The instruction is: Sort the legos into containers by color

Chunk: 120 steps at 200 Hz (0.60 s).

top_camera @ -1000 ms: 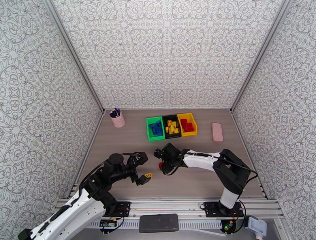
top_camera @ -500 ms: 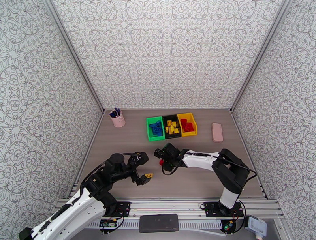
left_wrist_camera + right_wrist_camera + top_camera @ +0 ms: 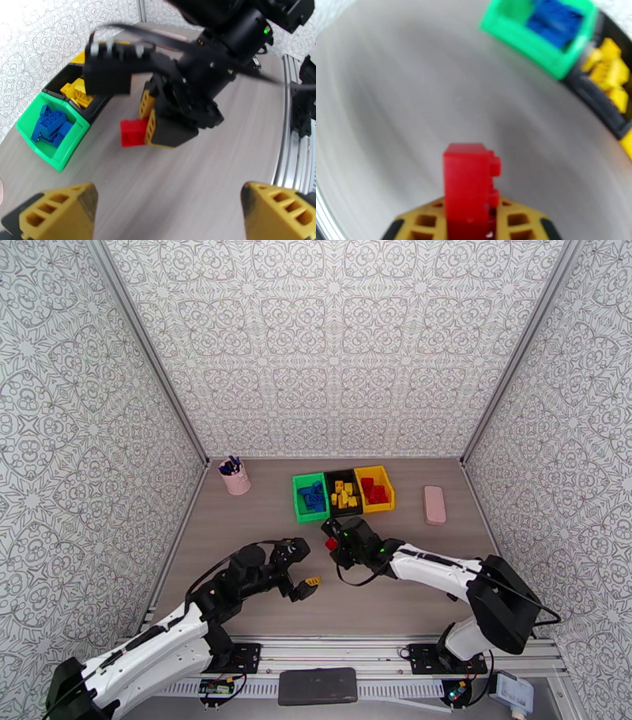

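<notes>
Jutting out from the right pincer [image 3: 468,216] is a clamped red lego [image 3: 467,177].

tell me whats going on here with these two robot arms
The right gripper is shut on a small red studded plastic brick, held off the grey table. Ahead of it, a small open green plastic bin holds blue bricks, a black bin yellow bricks, a yellow bin red bricks. The left gripper hangs open and empty.
</notes>
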Motion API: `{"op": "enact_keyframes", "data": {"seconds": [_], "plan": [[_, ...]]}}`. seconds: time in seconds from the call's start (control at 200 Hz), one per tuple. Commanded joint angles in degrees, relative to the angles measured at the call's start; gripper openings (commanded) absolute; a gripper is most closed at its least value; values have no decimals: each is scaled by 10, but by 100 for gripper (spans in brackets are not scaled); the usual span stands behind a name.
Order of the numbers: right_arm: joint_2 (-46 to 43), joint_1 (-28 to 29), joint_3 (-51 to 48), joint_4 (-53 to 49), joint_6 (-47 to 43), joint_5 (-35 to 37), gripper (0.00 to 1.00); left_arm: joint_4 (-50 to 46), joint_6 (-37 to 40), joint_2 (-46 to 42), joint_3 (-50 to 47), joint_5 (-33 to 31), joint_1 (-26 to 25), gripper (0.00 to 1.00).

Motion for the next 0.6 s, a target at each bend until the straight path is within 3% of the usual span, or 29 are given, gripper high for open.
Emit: {"op": "enact_keyframes", "data": {"seconds": [0.0,0.27,0.4,0.595], "plan": [[-35,-43,-25,65,56,24,1,136,-30,52,-6,-58,-14,100],[-34,-156,-1,129,89,10,1,306,-70,213,24,-117,-45,100],[30,-196,69,107,105,46,1,334,-72,275,52,-132,-58,100],[148,-232,181,92,111,41,3,363,-82,327,84,-133,-59,100]]}}
